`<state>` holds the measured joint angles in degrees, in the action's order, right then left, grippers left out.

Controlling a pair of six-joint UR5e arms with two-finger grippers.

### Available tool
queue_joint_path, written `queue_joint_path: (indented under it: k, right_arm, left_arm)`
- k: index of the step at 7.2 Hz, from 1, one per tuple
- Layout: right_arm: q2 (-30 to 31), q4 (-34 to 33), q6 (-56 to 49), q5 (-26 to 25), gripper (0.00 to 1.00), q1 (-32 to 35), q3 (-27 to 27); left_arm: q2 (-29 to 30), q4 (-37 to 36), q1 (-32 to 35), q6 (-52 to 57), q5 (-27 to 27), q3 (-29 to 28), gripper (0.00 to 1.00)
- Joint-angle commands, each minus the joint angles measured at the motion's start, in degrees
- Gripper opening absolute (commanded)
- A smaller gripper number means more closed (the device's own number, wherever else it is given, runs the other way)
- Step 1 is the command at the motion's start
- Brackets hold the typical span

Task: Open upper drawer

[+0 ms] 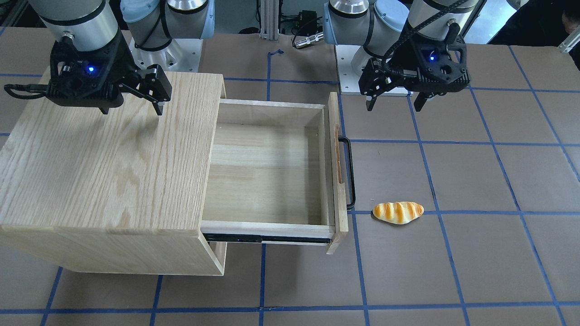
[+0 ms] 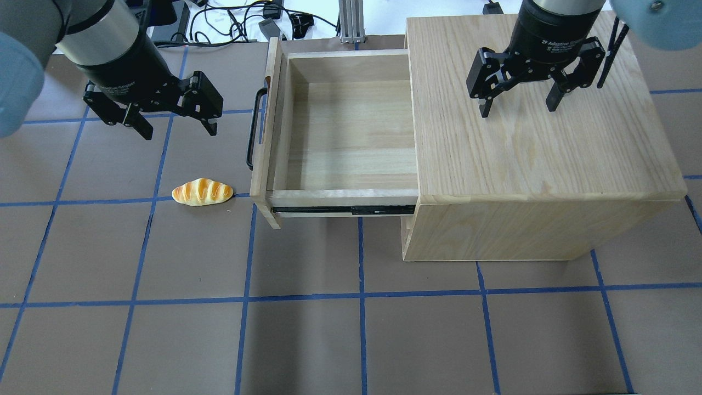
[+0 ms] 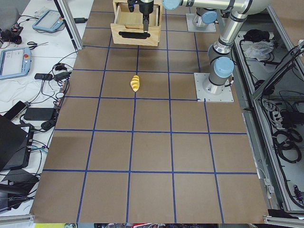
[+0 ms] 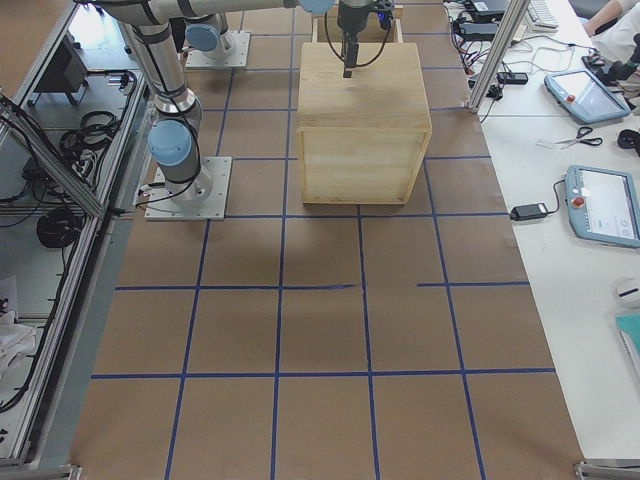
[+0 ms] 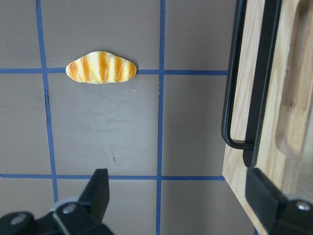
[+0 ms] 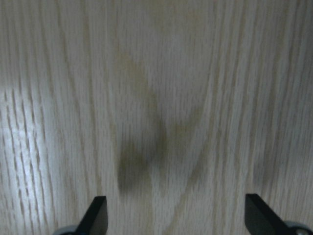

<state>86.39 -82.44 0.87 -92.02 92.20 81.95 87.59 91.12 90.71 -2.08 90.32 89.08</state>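
The upper drawer (image 2: 351,137) stands pulled far out of the oak cabinet (image 2: 537,142), its pale-wood inside empty; it also shows in the front view (image 1: 267,172). Its black bar handle (image 2: 252,129) faces the robot's left side and shows in the left wrist view (image 5: 244,88). My left gripper (image 2: 178,127) is open and empty, above the table a short way left of the handle, apart from it; it also shows in the front view (image 1: 394,102). My right gripper (image 2: 515,107) is open and empty above the cabinet top, also in the front view (image 1: 136,111).
A toy bread roll (image 2: 202,192) lies on the brown table near the drawer's front corner, also in the left wrist view (image 5: 101,68). Blue tape lines grid the table. A lower drawer front (image 2: 407,233) stays shut under the open one.
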Motion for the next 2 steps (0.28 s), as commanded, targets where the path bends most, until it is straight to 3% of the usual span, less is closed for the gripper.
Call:
queue_joint_path:
  k: [1, 2]
  right_arm:
    - [0.0, 0.0, 0.0, 0.0, 1.00, 0.0, 0.0]
    - [0.0, 0.0, -0.1, 0.0, 1.00, 0.0, 0.0]
  left_arm:
    - [-0.1, -0.1, 0.0, 0.1, -0.2, 0.0, 1.00]
    - [-0.1, -0.2, 0.0, 0.1, -0.7, -0.1, 1.00]
